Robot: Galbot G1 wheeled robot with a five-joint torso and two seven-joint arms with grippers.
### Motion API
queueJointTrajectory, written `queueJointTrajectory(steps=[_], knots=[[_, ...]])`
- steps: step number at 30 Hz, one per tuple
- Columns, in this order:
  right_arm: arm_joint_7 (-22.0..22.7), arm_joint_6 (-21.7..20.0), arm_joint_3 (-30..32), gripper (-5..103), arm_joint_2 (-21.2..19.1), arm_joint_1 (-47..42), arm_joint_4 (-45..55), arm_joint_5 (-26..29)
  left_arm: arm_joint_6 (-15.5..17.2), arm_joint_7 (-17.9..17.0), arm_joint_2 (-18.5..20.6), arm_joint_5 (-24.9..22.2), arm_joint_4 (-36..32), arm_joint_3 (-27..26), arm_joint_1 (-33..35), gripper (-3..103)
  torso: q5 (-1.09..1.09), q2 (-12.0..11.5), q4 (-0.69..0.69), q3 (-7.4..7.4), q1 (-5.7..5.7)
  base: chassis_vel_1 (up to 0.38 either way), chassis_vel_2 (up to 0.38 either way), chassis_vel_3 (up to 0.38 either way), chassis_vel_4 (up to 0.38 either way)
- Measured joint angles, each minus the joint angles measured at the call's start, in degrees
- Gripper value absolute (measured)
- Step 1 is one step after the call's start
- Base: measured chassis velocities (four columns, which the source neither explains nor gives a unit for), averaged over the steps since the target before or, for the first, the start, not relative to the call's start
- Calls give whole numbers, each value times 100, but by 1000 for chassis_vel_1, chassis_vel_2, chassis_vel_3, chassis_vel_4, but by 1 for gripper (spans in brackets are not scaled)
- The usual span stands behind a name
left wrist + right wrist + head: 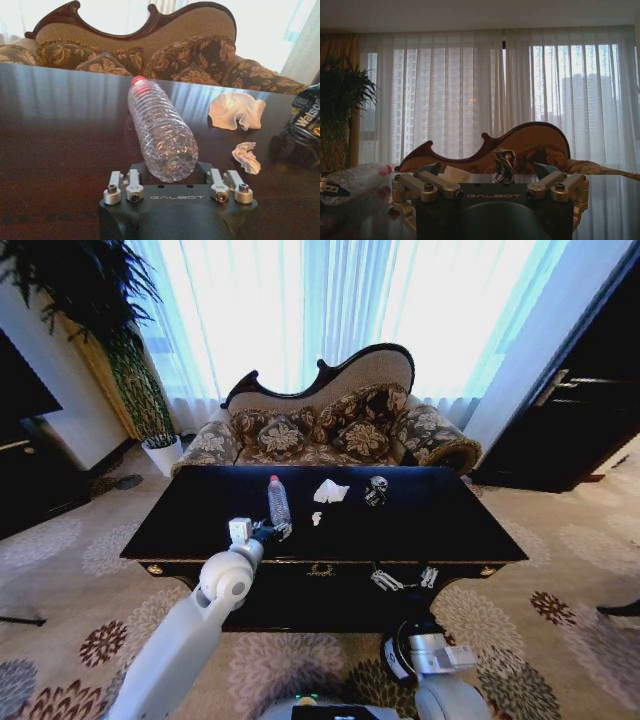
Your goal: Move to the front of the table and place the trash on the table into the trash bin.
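On the table (450,525): one bottle (160,135) between half-open left fingers (131,186), two tissues (235,110).

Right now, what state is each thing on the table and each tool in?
Bottle: lying on its side, red cap on, base between the left tool's half-open fingers.
Tissue: crumpled, loose.
Paper scrap: crumpled, loose.
Wrapper: crushed.
Left tool: half-open, closing.
Right tool: open, at the table's front edge.

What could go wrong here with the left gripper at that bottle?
The clear bottle lies on its side on the glossy table, its base between the left gripper's half-open fingers; it might roll or slide away when pinched. A sweep sideways could knock the small scrap or tissue. The right gripper waits at the table's front edge.
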Motion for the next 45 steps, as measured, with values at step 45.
queueJointTrajectory(steps=[45], knots=[[-1417, -341, -871, 100, -438, 603, 248, 5797, -4102, 4994, 1447, 3706, -1338, -2309, 2671, 34, 0, 0, 0, 1, 1, 0, 0, 0, 0]])
